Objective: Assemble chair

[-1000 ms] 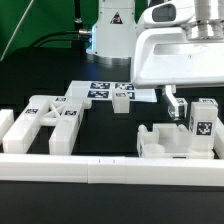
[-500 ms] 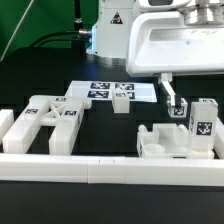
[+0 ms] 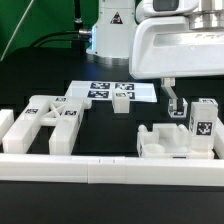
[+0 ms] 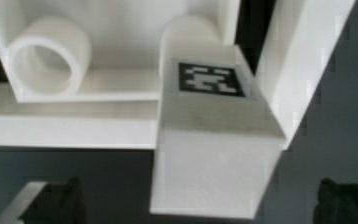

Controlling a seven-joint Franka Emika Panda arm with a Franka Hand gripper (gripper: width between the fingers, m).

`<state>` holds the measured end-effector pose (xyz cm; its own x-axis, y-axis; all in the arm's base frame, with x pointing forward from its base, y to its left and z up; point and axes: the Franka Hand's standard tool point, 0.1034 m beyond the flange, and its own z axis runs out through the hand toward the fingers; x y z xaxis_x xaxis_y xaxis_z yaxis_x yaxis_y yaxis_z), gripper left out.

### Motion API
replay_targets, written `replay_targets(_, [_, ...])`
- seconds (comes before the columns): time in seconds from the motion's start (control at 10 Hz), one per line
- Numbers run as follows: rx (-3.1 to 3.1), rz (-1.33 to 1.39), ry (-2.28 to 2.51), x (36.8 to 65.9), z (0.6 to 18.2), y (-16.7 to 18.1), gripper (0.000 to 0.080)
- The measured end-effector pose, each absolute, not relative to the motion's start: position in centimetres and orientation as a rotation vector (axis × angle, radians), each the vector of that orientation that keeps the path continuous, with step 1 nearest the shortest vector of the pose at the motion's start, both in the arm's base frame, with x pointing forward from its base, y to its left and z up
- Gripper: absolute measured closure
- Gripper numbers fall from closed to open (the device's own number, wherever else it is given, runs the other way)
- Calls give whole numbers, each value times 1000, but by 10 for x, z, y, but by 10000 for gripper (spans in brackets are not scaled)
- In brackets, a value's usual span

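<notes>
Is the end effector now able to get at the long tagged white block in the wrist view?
Probably yes. The end effector is open, the tagged block lies in line with the gap between its fingers, and nothing covers it; only the cut-out frame beside it stands close.

Arm (image 3: 175,45) cropped at exterior view's top, tagged block (image 4: 211,150) slightly blurred — tag (image 4: 208,78) clearly visible (jaws edge-cropped too)

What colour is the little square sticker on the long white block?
Black with a white pattern; the tag shows best in the wrist view.
</notes>
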<state>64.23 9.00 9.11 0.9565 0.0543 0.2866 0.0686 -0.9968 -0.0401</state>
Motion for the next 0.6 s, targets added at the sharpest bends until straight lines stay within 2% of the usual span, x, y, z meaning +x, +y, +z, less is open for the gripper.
replay_targets(0.3, [-3084,-94,-92,632,84,88,150])
replay_targets(0.6, [-3082,-104,-92,638,83,90,150])
